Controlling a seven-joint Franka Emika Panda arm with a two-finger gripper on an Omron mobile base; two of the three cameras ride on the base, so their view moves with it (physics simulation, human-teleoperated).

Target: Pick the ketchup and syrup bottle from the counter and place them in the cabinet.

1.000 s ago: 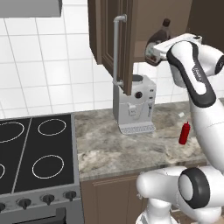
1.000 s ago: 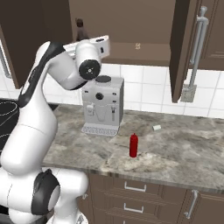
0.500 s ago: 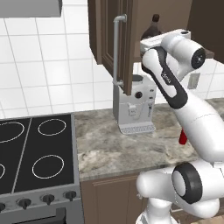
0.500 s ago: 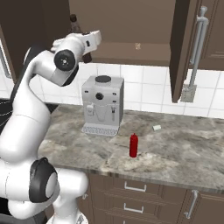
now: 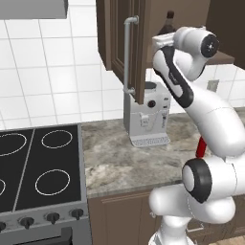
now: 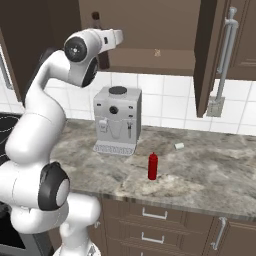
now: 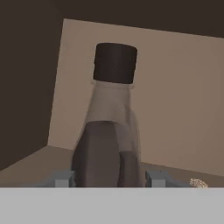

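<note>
The syrup bottle (image 7: 111, 127), dark brown with a dark cap, stands upright between my fingertips at the front of the open cabinet (image 6: 150, 62), its base at the shelf's front edge. My gripper (image 7: 109, 178) is shut on its body. From the right base view the syrup bottle (image 6: 101, 50) shows behind my raised hand at the cabinet's left end. Over my arm in the left base view its neck and cap (image 5: 168, 21) stick up. The ketchup (image 6: 153, 166), a small red bottle, stands alone on the counter (image 6: 210, 170). In the left base view the ketchup (image 5: 202, 147) is partly hidden by my arm.
A grey coffee machine (image 6: 117, 120) stands on the counter under the cabinet, left of the ketchup. The open cabinet door (image 5: 124, 43) with its silver bar handle hangs above it. A black stovetop (image 5: 38, 162) lies to the left. A small white scrap (image 6: 179, 146) lies behind the ketchup.
My arm has risen and swung the hand with the syrup bottle from lower down in front of the cabinet up to its opening. The ketchup has stayed put.
</note>
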